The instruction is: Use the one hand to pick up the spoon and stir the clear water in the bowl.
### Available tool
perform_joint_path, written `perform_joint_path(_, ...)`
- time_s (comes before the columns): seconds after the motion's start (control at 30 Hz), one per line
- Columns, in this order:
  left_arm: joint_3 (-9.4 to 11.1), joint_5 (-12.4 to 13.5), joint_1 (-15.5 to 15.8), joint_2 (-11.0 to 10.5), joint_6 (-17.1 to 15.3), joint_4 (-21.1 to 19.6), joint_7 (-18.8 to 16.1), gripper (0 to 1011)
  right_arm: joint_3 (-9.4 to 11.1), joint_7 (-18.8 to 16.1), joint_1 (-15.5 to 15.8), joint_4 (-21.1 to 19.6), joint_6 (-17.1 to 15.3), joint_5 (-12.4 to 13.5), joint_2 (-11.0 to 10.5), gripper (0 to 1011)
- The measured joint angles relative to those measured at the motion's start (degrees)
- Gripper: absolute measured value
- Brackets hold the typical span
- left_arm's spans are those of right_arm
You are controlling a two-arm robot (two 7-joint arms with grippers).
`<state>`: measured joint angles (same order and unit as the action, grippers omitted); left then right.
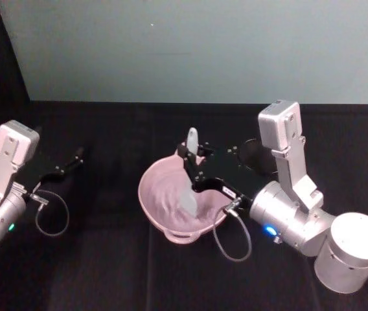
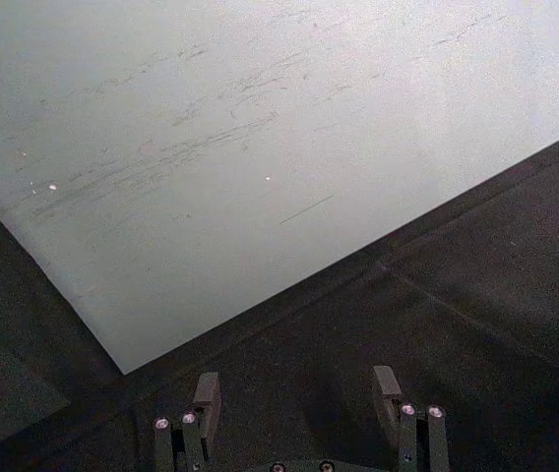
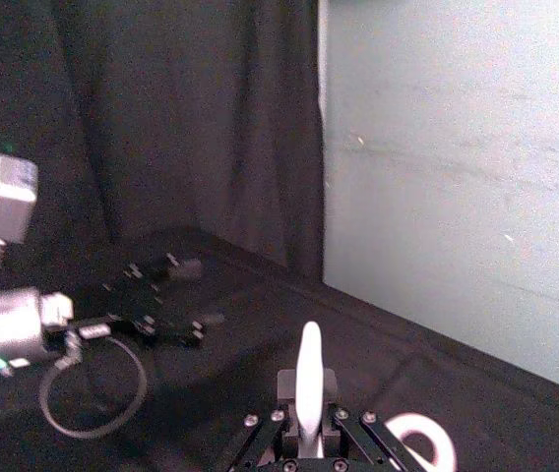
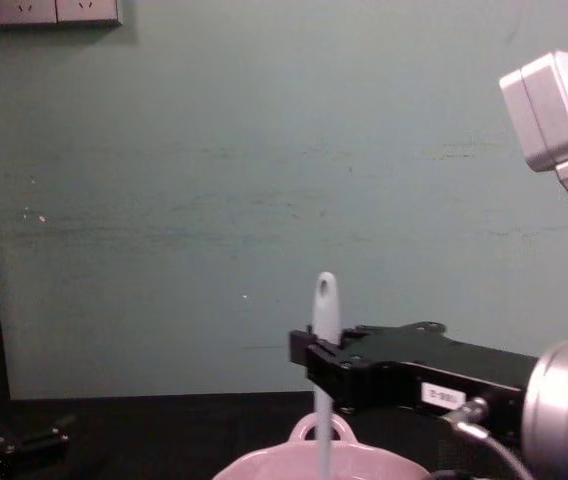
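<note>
Right gripper (image 1: 189,162) at the centre of the head view, above the far side of the bowl (image 1: 149,194), reaching in from the lower right on a silver wrist with a blue light. Fingers clamped on the handle of the spoon (image 1: 191,138), partway along its length. Spoon upright: handle end with its hole sticking up above the fingers, broad blade down inside the bowl, near the middle. Pale curved streaks across the pink inside of the bowl around the blade. Small loop handle on the bowl's near rim, toward the bottom of the head view.

In the chest view, the same grip from the side, at lower centre: black jaws closed flat against the spoon (image 4: 324,300), pink rim of the bowl (image 4: 256,467) along the bottom edge just beneath.

Bowl resting on the black table (image 1: 106,272), a little right of centre, pale green wall (image 1: 190,45) behind.

Left gripper (image 1: 77,157) parked at the left edge of the head view, low over the table, well apart from the bowl. Fingers apart and holding nothing, as seen at the bottom of the left wrist view.
</note>
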<state>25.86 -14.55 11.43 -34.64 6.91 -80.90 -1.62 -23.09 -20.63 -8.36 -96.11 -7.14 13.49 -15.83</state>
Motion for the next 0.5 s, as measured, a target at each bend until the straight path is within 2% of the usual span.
perform_joint_path(0.13, 0.00, 0.00, 0.00, 0.00, 0.00, 0.00, 0.00, 1011, -1.32, -0.18, -0.35, 1.42, 1.60, 0.72, 1.34, 119)
perform_joint_path(0.3, 0.00, 0.00, 0.00, 0.00, 0.00, 0.00, 0.00, 1011, -2.58, -0.18, -2.44, 5.36, 2.98, 1.62, 3.78, 119)
perform_joint_path(0.4, 0.00, 0.00, 0.00, 0.00, 0.00, 0.00, 0.00, 1011, -2.88, 0.55, -3.34, 7.05, 4.04, 1.44, 4.75, 119)
perform_joint_path(0.5, 0.00, 0.00, 0.00, 0.00, 0.00, 0.00, 0.00, 1011, -3.02, 2.59, -4.82, 9.99, 6.11, -0.04, 6.31, 119)
